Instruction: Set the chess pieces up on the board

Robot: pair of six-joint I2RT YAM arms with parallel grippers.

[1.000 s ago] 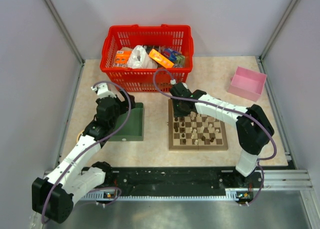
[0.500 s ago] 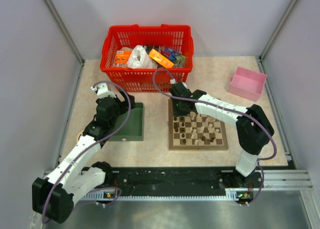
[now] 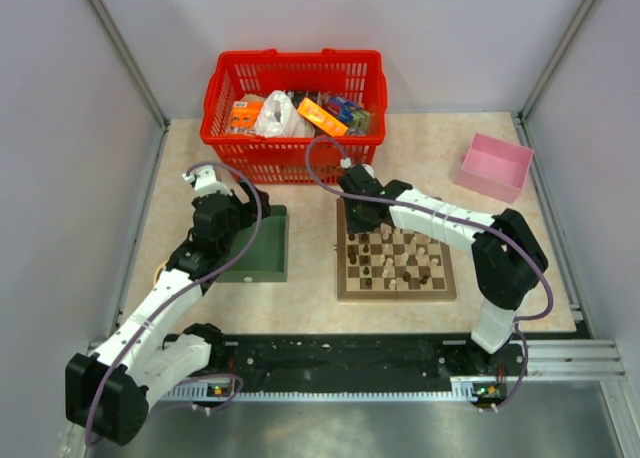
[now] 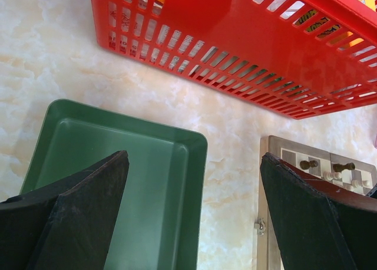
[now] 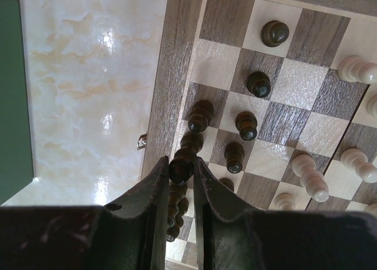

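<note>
Carrying everything, the pale marbled bench point(image 3: 430, 143) has the board point(image 3: 396, 294) lying near its middle. The red basket point(image 3: 270, 163), filled with packets, sits beyond the board's far left corner. The green tray point(image 3: 262, 258) lies just left of the board, and the pink box point(image 3: 497, 163) sits well apart past the board's far right corner. The left pincer point(image 4: 191, 164) hangs over the tray, left of the board, with its fingers spread wide. The right pincer point(image 5: 181, 167) is above the board's left edge, narrowed onto a dark brown piece point(image 5: 181, 163) just inside the rim. The other chess pieces point(image 5: 246, 125) stand scattered on the board's squares, dark ones close to the held piece and pale ones farther in from that rim.
</note>
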